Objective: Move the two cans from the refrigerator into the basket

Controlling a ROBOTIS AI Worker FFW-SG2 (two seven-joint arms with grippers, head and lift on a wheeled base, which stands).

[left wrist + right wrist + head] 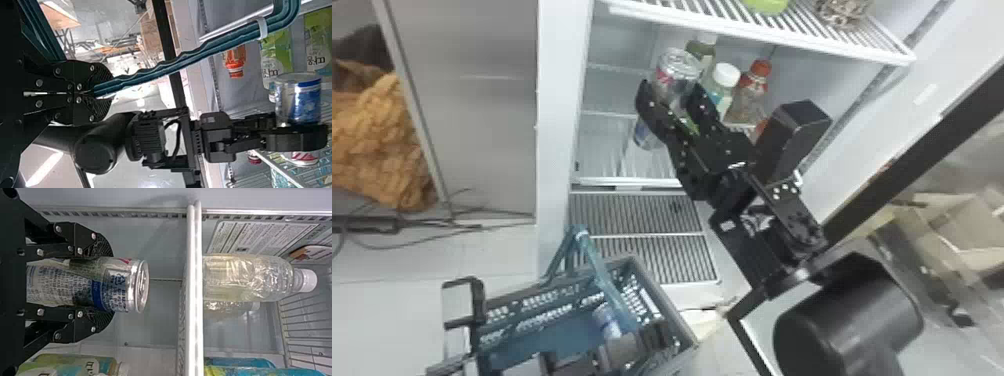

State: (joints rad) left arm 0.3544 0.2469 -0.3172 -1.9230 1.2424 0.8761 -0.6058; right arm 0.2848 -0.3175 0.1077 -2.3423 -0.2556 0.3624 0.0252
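Observation:
In the head view, my right gripper point(673, 95) is inside the refrigerator, shut around a silver can point(677, 67) with blue and red markings. Seen from the right wrist, the can point(129, 284) lies between both fingers of the gripper point(105, 283), its lid end sticking out past them. Another can point(608, 321), blue and white, rests in the teal basket point(659, 295). My left gripper point(644, 341) is at the basket's near side; in the left wrist view that gripper point(103, 93) is closed on the teal basket handle point(164, 69).
Bottles point(724, 82) stand behind the held can in the refrigerator, below a white wire shelf point(742, 32). The basket stands low in front, near the refrigerator's vent grille point(637, 215). A dark-edged door point(922, 150) is open at the right.

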